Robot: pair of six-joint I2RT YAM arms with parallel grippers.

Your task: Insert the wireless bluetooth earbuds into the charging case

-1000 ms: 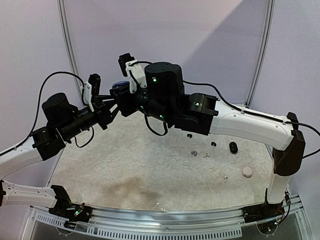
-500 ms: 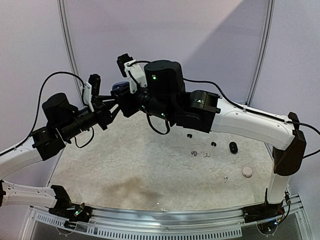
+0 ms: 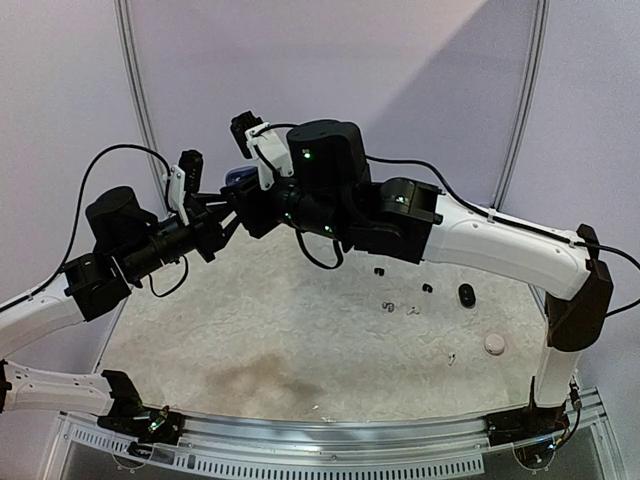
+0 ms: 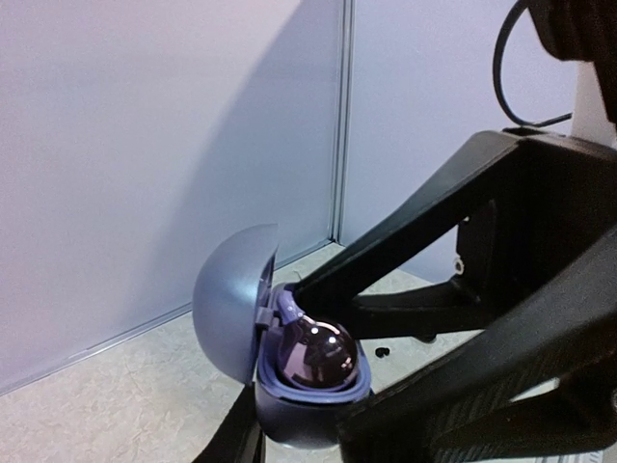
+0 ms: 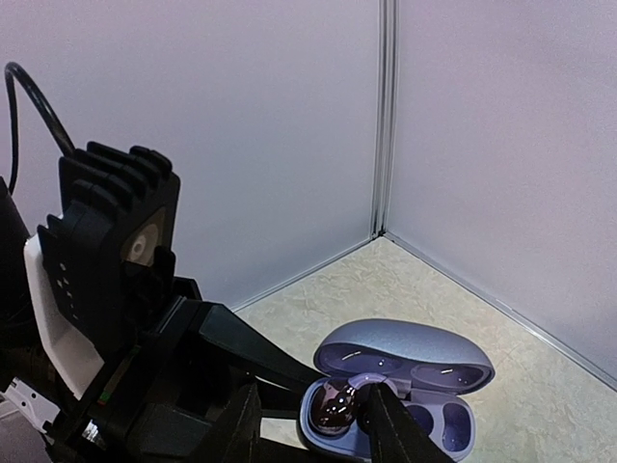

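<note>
My left gripper (image 3: 226, 207) is shut on a blue pebble-shaped charging case (image 3: 238, 176), held high above the table with its lid open. In the left wrist view the case (image 4: 289, 415) sits between my fingers (image 4: 229, 439), with one shiny dark earbud (image 4: 318, 355) in a well. The right wrist view shows that earbud (image 5: 337, 405) in the case's left well and the right well (image 5: 451, 424) empty. My right gripper (image 5: 308, 397) is open around the earbud, with one fingertip (image 5: 378, 405) against it.
On the table's right side lie several tiny earbuds (image 3: 381, 270) (image 3: 427, 288) (image 3: 388, 307) (image 3: 412, 310), a black case (image 3: 467, 294) and a pale round case (image 3: 494, 344). Wall panels meet in a corner behind the raised grippers.
Both raised grippers and the case have barely moved. The objects on the table have not moved.
</note>
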